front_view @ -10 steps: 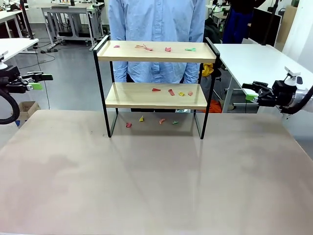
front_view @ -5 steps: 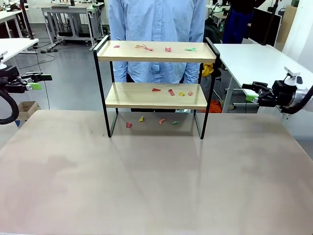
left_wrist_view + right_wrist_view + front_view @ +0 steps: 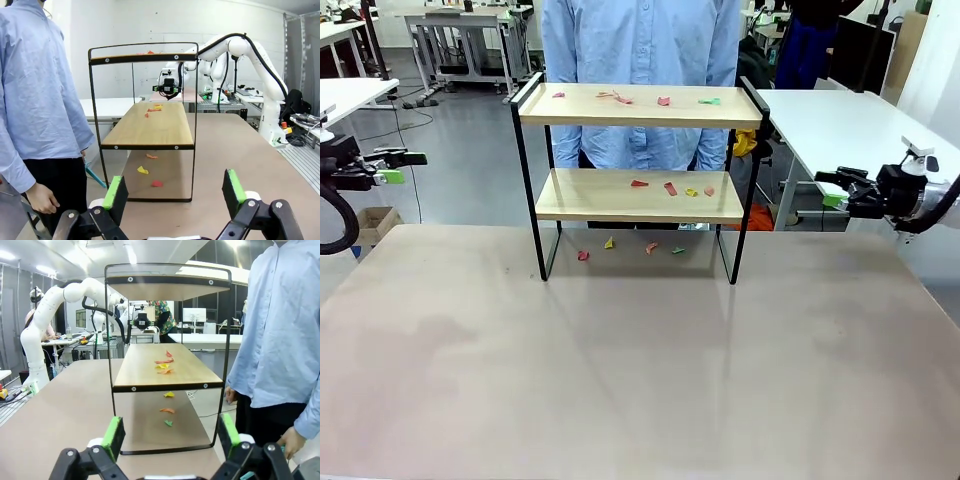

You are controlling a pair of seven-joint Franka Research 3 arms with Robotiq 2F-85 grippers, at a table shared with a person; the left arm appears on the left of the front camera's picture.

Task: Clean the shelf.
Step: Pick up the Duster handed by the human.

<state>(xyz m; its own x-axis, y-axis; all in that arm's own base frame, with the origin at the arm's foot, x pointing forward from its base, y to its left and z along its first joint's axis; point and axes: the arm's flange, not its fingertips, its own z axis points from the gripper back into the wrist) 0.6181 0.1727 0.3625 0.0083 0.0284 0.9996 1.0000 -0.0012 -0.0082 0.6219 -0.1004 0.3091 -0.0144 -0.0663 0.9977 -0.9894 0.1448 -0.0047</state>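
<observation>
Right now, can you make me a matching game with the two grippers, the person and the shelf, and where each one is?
Things:
1. left gripper
2. right gripper
3. person in a blue shirt
4. shelf

Places:
A. standing behind the shelf, at the far side of the table
B. on the table, near its far edge
C. in the air out past the table's right side, jaws open
D. in the air out past the table's left side, jaws open

Pairs: 1-D, 2-C, 3-A, 4-B

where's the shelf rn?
Front view: the shelf stands near the table's far edge, about centred, directly in front of the person, with the left gripper and right gripper off to either side.
</observation>
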